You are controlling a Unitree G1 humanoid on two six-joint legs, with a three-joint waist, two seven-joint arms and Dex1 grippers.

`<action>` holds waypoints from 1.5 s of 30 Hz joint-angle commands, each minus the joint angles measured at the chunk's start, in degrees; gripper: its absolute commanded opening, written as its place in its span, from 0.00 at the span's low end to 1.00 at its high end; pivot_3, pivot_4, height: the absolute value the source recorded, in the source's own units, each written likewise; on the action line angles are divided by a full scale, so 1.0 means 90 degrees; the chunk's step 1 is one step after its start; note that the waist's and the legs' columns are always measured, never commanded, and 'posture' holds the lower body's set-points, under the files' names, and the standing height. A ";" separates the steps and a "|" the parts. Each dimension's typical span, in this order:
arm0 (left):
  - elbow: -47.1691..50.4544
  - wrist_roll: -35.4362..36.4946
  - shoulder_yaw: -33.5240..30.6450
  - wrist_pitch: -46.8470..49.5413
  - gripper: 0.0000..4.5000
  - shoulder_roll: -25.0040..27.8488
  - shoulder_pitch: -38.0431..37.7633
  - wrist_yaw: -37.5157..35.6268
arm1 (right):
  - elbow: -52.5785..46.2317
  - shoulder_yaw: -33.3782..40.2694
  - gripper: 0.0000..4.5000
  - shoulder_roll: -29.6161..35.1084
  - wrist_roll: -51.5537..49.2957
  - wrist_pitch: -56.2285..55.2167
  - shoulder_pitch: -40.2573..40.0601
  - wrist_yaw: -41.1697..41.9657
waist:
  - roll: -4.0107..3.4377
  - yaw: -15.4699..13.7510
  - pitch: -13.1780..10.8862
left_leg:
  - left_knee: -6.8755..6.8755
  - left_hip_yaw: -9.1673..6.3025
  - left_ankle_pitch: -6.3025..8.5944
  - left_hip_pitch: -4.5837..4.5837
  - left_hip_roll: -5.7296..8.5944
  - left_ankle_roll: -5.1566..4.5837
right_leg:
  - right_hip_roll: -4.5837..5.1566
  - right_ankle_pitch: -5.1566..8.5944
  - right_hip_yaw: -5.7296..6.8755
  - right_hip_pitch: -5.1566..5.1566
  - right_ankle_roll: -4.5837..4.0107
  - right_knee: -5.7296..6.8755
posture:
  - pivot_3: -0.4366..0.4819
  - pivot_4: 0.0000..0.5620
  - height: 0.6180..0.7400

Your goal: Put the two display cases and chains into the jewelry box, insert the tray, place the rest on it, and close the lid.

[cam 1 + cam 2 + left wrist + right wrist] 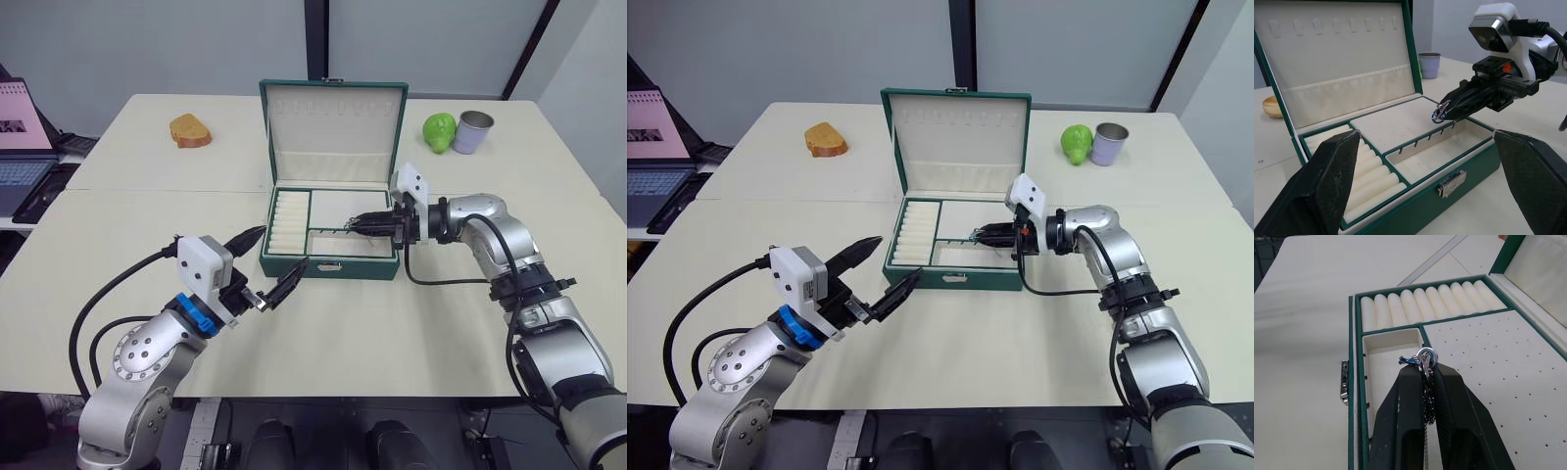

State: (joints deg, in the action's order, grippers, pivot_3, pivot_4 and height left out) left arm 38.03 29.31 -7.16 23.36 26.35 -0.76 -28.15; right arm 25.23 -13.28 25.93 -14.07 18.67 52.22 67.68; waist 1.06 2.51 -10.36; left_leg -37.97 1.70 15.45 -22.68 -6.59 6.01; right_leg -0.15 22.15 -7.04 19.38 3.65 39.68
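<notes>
Partly hidden between the fingertips of the right gripper point(1424, 369) is a small metal piece point(1425, 357) with a ring and a blue bit, and a dark speckled cord runs back between the fingers; what exactly it is cannot be made out. That gripper is pinched tight on the piece and hangs over the tray point(1396, 128), above the divider between its dotted flat panel and the long near compartment. The tray sits inside the jewelry box point(330, 264), so whatever lies beneath it is covered; its ring rolls fill the left end. The lid point(333, 119) stands upright at the far side, its cream lining, row of hooks and pocket facing forward. The left gripper point(266, 269) hovers just off the box's near left corner, fingers spread wide with nothing between them.

The box rests on a pale cream table point(147, 206), with a seam running across it. Far left lies a brown piece of bread point(190, 130); far right stand a green pear-like fruit point(440, 131) and a metal cup point(473, 131), close together. A laptop point(24, 147), cut off by the frame, sits at the left. Grey wall panels stand behind.
</notes>
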 commanded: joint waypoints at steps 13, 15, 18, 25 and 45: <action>0.0091 0.0142 0.0000 -0.0036 1.00 0.0120 0.0227 -0.0066 | -0.0375 0.0172 0.65 0.0061 0.0063 0.0264 -0.0010 0.0182 | 0.0000 0.0071 0.0000 | 0.0002 0.0000 0.0000 -0.0001 0.0000 0.0000 | -0.0001 0.0000 0.0000 0.0000 0.0000 -0.0001 | 0.48 0.27 1.00; 0.0068 0.0136 0.0014 -0.0048 1.00 0.0112 0.0243 -0.0068 | -0.0446 0.0210 0.77 0.0091 0.0019 0.0304 -0.0011 0.0226 | 0.0000 0.0073 0.0000 | 0.0002 -0.0001 0.0000 -0.0001 0.0000 0.0000 | -0.0001 0.0000 0.0000 0.0000 0.0000 -0.0001 | 0.48 0.27 1.00; 0.0039 0.0133 0.0029 -0.0059 1.00 0.0099 0.0272 -0.0070 | -0.0548 0.0303 1.00 0.0112 -0.0060 0.0388 -0.0005 0.0248 | -0.0001 0.0073 0.0000 | 0.0002 -0.0001 0.0000 -0.0001 0.0000 0.0000 | -0.0001 0.0000 0.0000 0.0000 0.0000 -0.0001 | 0.48 0.27 1.00; -0.0054 0.0122 0.0065 -0.0072 1.00 0.0108 0.0354 -0.0127 | -0.0677 0.0655 1.00 0.0221 -0.0284 0.0498 -0.0010 0.0206 | -0.0001 0.0073 0.0000 | 0.0002 -0.0001 0.0000 -0.0002 0.0000 0.0000 | -0.0001 0.0000 0.0000 0.0000 0.0000 -0.0002 | 0.48 0.27 1.00; -0.2830 -0.0035 -0.2044 -0.0502 1.00 0.1828 0.0080 -0.1447 | -0.1604 0.2867 1.00 0.1527 -0.0567 -0.0039 -0.2829 -0.1029 | -0.0001 0.0072 -0.0003 | 0.0013 0.0009 0.0000 -0.0005 0.0003 0.0000 | 0.0001 0.0000 -0.0004 0.0000 0.0000 -0.0025 | 0.48 0.27 1.00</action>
State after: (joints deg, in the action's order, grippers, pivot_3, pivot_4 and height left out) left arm 13.39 29.10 -23.45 20.70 41.96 0.02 -39.66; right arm 13.50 9.99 39.05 -18.03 20.21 27.16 59.76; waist 1.05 3.17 -10.39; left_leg -37.85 1.78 15.45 -22.73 -6.56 6.01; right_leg -0.14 22.15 -7.09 19.38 3.65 39.45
